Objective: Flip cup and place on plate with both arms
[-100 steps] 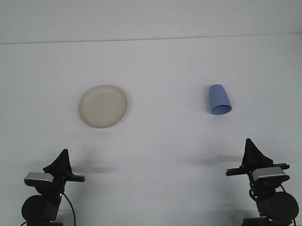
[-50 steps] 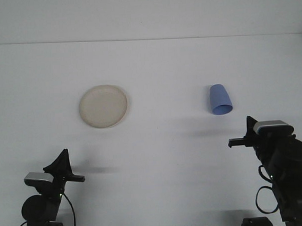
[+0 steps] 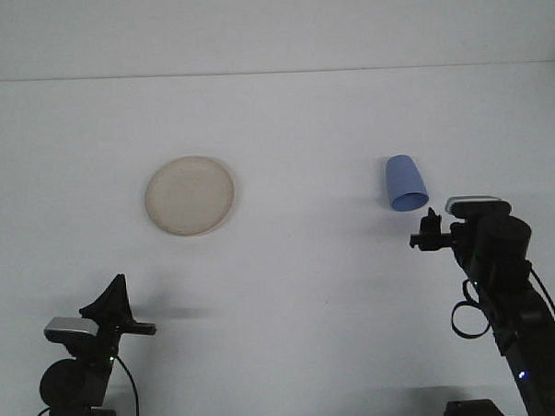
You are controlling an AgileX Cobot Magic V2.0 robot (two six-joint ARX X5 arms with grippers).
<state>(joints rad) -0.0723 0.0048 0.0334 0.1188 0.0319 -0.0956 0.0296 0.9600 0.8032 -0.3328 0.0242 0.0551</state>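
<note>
I see the blue cup (image 3: 404, 184) lying on its side on the white worktop (image 3: 299, 290), well right of the cream plate (image 3: 190, 195) — its open mouth faces me. My right hand (image 3: 430, 225) sits just below the cup, not touching it, while my left hand (image 3: 114, 298) is low at the near edge. I cannot tell from here whether either hand's fingers are apart or together.
</note>
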